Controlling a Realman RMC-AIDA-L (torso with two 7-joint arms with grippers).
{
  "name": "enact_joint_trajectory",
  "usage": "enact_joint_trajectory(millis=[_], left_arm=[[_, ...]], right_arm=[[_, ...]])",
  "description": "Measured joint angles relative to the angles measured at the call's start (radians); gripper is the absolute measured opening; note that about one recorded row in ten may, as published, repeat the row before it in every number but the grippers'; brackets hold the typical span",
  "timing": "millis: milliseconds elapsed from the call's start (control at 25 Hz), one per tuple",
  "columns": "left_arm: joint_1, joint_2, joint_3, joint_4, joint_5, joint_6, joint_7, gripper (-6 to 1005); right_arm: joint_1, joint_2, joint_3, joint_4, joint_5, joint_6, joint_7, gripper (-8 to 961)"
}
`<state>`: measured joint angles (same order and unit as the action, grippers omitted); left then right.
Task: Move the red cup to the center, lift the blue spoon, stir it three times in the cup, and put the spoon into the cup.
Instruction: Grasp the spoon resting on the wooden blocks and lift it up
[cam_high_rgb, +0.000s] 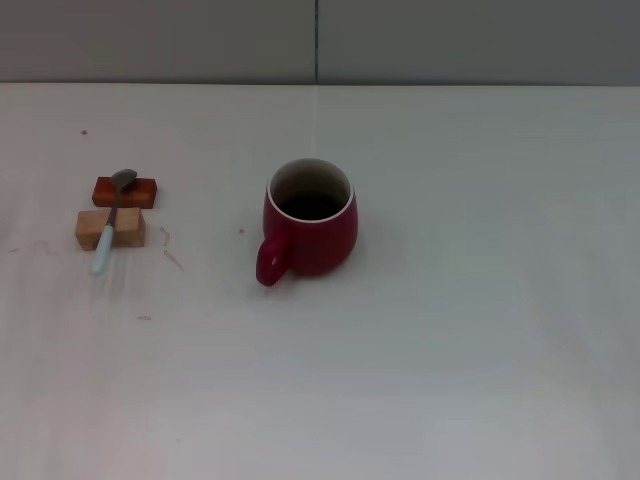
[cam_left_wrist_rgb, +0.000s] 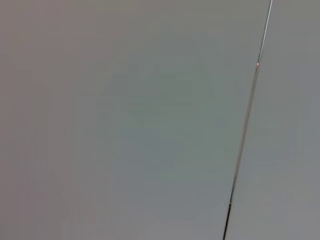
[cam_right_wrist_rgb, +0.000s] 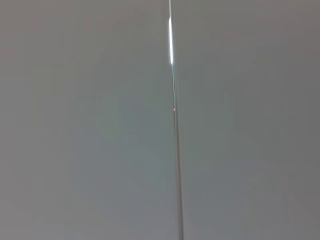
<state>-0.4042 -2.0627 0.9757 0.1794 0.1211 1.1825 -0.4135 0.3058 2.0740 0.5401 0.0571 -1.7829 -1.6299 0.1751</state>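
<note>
The red cup (cam_high_rgb: 311, 217) stood upright near the middle of the white tabletop (cam_high_rgb: 450, 350), its handle turned toward the robot. The blue spoon (cam_high_rgb: 112, 217) lay well to its left, propped across a dark red block (cam_high_rgb: 126, 191) and a pale wooden block (cam_high_rgb: 110, 228). Neither gripper showed in any view, so their fingers could not be judged. Picking up the spoon would likely go best by its raised handle, clear of both blocks. Nothing stood between spoon and cup.
</note>
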Motion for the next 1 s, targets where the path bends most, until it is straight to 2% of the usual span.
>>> enact_joint_trajectory(millis=[200,360,600,800,840,880,1000], left_arm=[[-0.003,0.0,0.001,0.0,0.0,-0.004,0.004,754],[-0.002,-0.003,0.003,0.0,0.0,0.005,0.004,753],[0.035,-0.008,0.063,-0.017,0.0,0.121,0.003,751],[0.103,-0.014,0.17,-0.023,0.0,0.24,0.004,749],[0.12,-0.015,0.199,-0.025,-0.001,0.266,0.005,749],[0.136,-0.016,0.227,-0.033,-0.003,0.289,0.006,748],[0.156,-0.016,0.269,-0.077,-0.007,0.332,0.006,747]], right_arm=[[-0.01,-0.001,0.019,-0.015,0.003,-0.017,0.009,497],[0.001,-0.002,0.074,-0.021,0.005,0.0,0.009,617],[0.054,-0.005,0.12,-0.062,0.006,0.064,0.01,617],[0.109,-0.012,0.261,-0.095,0.008,0.116,0.004,617],[0.13,-0.027,0.328,-0.099,0.008,0.137,0.004,617],[0.13,-0.027,0.328,-0.099,0.008,0.137,0.004,617],[0.159,-0.058,0.39,-0.095,0.008,0.182,0.008,617]])
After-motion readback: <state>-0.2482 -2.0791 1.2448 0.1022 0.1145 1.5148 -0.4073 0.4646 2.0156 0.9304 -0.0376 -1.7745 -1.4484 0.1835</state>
